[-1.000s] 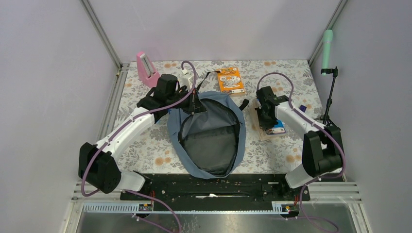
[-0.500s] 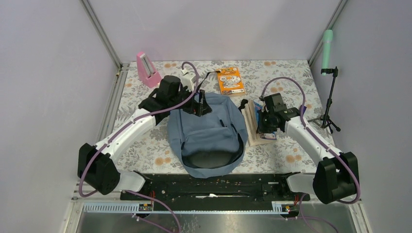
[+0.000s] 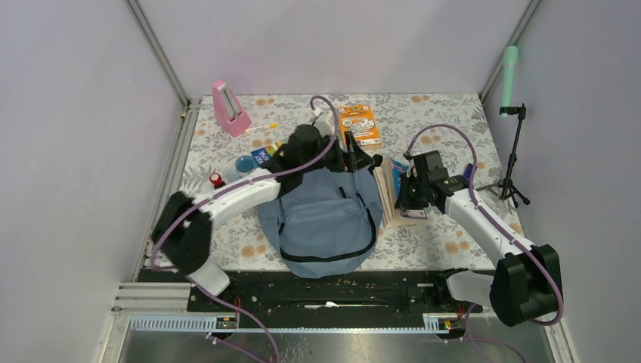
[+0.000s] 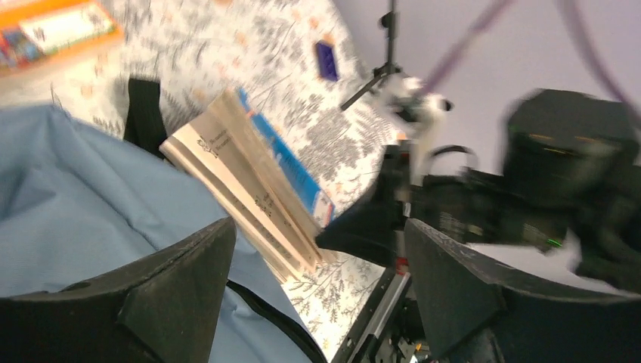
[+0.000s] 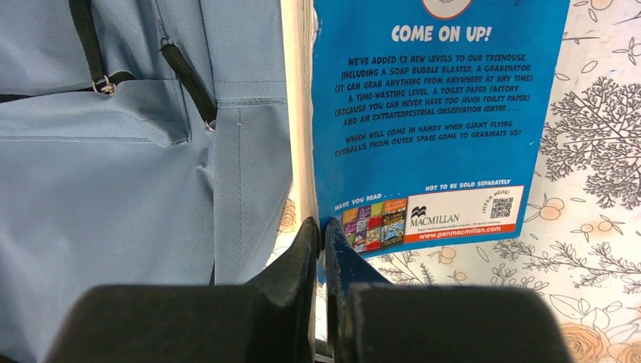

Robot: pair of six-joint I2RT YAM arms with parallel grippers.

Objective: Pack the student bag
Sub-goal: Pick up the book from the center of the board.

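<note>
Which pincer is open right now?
The left pincer: its jaws are spread wide by the top of the backpack. The right pincer is pinched shut on the edge of the blue book.

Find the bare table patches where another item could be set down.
Bare: far cloth between orange packet and tripod; near cloth between student bag and right arm. Crowded: left of the bag, where small items cluster by the left arm; book crowds its right.
</note>
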